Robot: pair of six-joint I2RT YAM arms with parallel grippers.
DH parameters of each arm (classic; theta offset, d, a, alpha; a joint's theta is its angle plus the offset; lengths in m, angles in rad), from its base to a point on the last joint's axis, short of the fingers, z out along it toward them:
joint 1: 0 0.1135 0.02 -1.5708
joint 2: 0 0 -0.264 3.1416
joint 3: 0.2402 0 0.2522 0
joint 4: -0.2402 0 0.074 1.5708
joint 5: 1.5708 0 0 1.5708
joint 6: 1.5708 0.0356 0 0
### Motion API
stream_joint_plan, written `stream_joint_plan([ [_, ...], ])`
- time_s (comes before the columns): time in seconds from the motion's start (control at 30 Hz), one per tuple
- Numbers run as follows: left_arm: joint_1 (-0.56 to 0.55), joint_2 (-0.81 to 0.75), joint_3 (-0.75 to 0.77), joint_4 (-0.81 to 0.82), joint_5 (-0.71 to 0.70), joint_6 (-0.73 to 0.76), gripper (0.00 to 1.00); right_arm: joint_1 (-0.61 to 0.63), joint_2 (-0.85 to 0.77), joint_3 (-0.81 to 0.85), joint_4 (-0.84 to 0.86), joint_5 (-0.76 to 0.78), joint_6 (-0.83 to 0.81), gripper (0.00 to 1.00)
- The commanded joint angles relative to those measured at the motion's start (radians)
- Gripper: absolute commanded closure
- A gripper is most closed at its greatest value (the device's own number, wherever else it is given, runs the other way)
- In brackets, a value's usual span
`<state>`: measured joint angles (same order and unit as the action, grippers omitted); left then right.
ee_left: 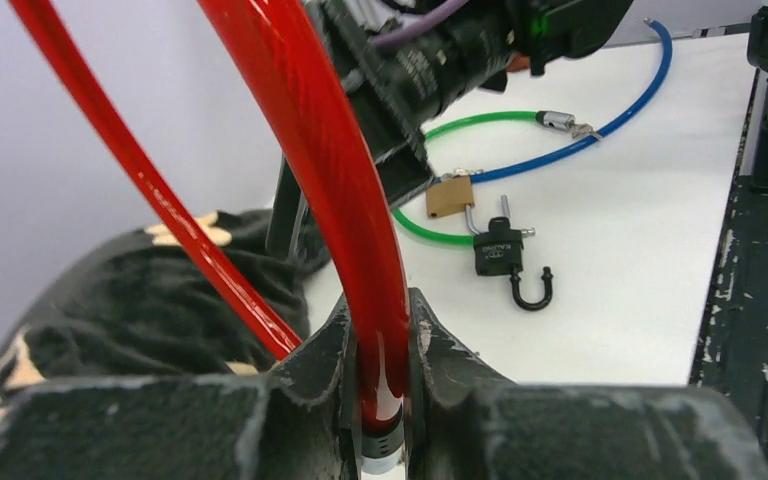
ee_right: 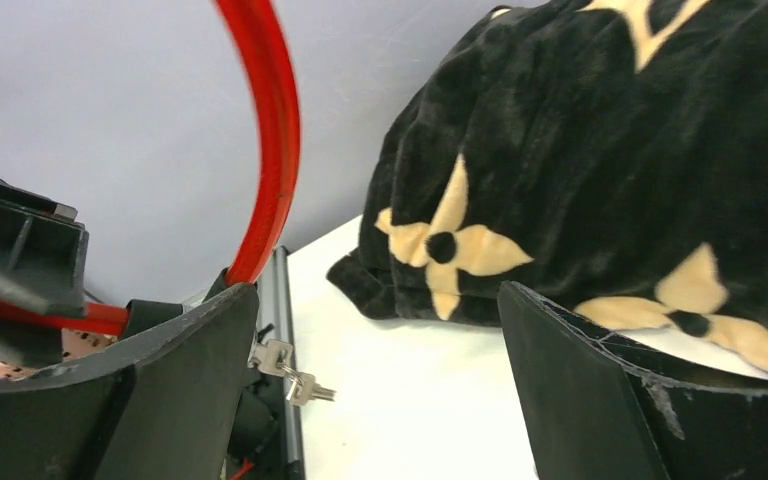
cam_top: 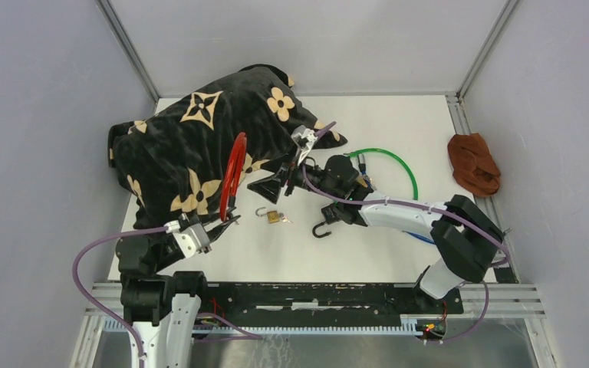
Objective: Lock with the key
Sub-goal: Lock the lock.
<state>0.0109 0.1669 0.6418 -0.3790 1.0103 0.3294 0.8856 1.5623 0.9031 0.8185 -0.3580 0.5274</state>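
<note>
A small brass padlock (cam_top: 272, 216) with its shackle open lies on the white table, with silver keys (cam_top: 284, 221) beside it. Other keys show in the right wrist view (ee_right: 290, 375), by my left gripper. My right gripper (cam_top: 273, 185) (ee_right: 378, 320) is open and empty, just above and behind the padlock. My left gripper (cam_top: 226, 222) (ee_left: 380, 340) is shut on one end of a red cable loop (cam_top: 234, 172) (ee_left: 315, 130) and holds it upright. A black padlock (ee_left: 500, 252) with an open shackle lies further right, as the top view (cam_top: 328, 221) also shows.
A black blanket with tan flowers (cam_top: 192, 146) covers the back left. A green cable (cam_top: 399, 162) carrying a second brass padlock (ee_left: 448, 196) and a blue cable (ee_left: 650, 80) lie under the right arm. A brown cloth (cam_top: 473, 162) lies at the right edge.
</note>
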Motion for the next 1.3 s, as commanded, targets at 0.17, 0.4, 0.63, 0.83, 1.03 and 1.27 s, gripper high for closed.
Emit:
stream_joint_plan([
  [0.17,-0.001,-0.061,-0.071,0.478,-0.021,-0.166,0.98,0.043,0.055,0.056,0.237,-0.09,0.108,0.06],
  [0.4,0.0,-0.067,-0.071,0.522,0.051,-0.073,0.98,0.014,0.069,0.072,0.411,-0.213,0.202,0.06],
  [0.63,0.0,-0.058,-0.074,0.571,0.058,-0.057,0.98,0.057,0.158,0.212,0.363,-0.181,0.253,0.13],
  [0.83,0.0,-0.064,-0.1,0.684,0.046,-0.1,0.98,0.078,0.177,0.255,0.33,-0.189,0.229,0.34],
  [1.03,-0.001,-0.051,-0.154,0.886,-0.003,-0.16,0.98,0.105,0.176,0.271,0.325,-0.226,0.21,0.69],
  [1.27,-0.001,-0.036,-0.205,1.088,-0.105,-0.226,0.98,0.121,0.169,0.261,0.31,-0.246,0.189,0.95],
])
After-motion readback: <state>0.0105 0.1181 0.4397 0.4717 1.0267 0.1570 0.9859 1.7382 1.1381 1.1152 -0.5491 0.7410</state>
